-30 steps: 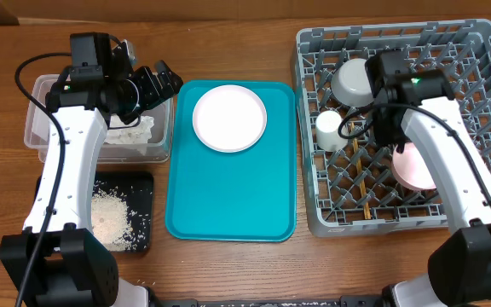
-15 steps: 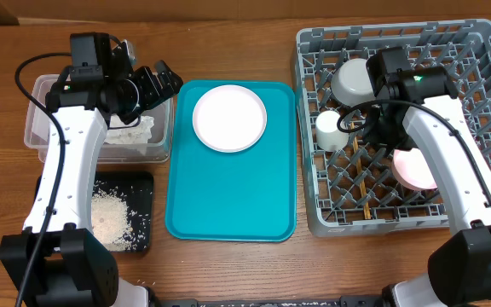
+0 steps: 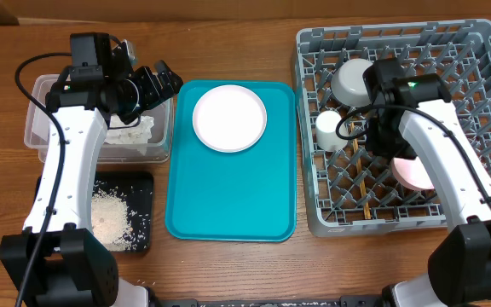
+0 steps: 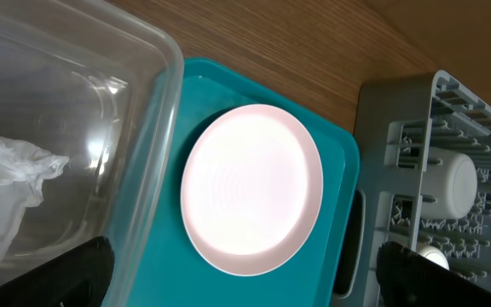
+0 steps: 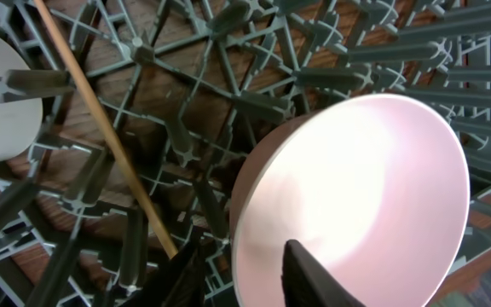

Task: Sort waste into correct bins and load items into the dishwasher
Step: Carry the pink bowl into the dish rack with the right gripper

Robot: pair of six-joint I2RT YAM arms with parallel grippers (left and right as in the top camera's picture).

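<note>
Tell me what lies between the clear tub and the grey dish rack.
In the overhead view: the teal tray, carrying the round plate.

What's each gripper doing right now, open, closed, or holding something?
Left gripper: open, holding nothing.
Right gripper: straddling the rim of the pink bowl; whether it grips cannot be told.

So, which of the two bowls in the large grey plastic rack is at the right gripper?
The pink bowl: the right gripper straddles its rim. The pale grey-blue bowl sits apart.
</note>
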